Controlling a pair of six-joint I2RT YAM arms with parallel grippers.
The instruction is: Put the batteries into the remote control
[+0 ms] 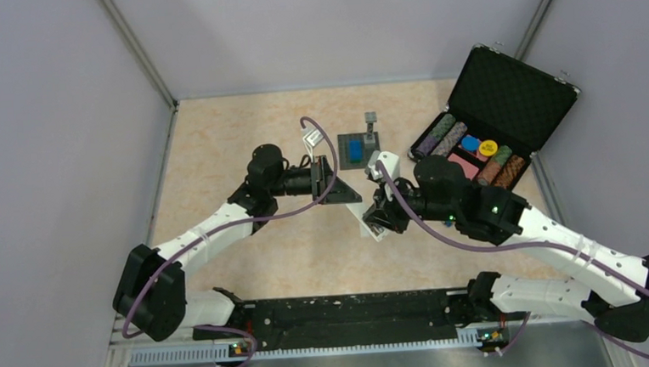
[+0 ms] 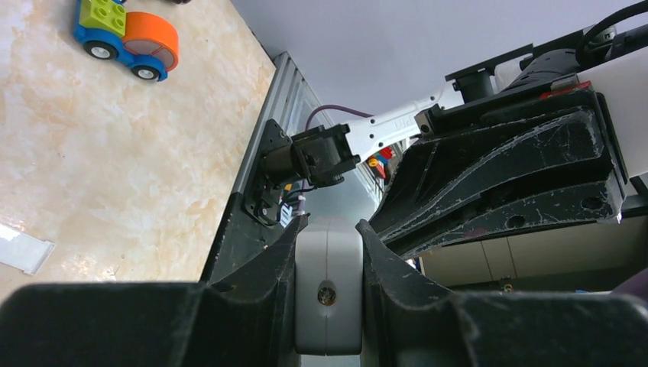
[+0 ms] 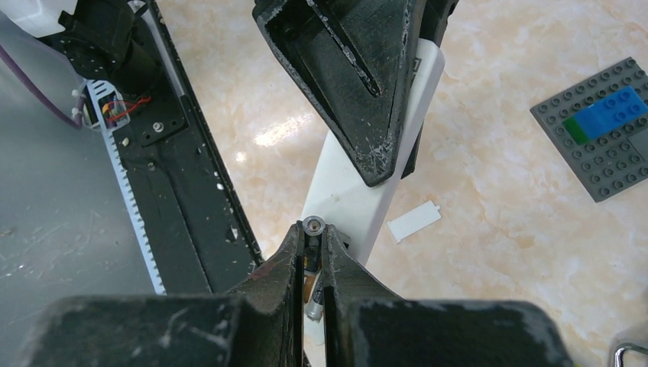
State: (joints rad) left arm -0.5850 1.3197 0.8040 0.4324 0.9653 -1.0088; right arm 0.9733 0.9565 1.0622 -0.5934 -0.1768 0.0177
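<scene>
I'm seeing left gripper (image 2: 328, 226) clamping remote control (image 2: 328, 306), bottom centre; right gripper (image 3: 312, 234) pinching battery (image 3: 312, 225) at remote's lower end, contact unclear.

Right gripper (image 3: 311, 238) pinching battery (image 3: 312, 225), above white remote control (image 3: 345, 191)

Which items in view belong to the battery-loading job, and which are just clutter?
Job:
remote control, in left pincer
battery, in right pincer
white flat piece, probably the cover

Lying about:
poker chip case
grey baseplate
toy car
</scene>
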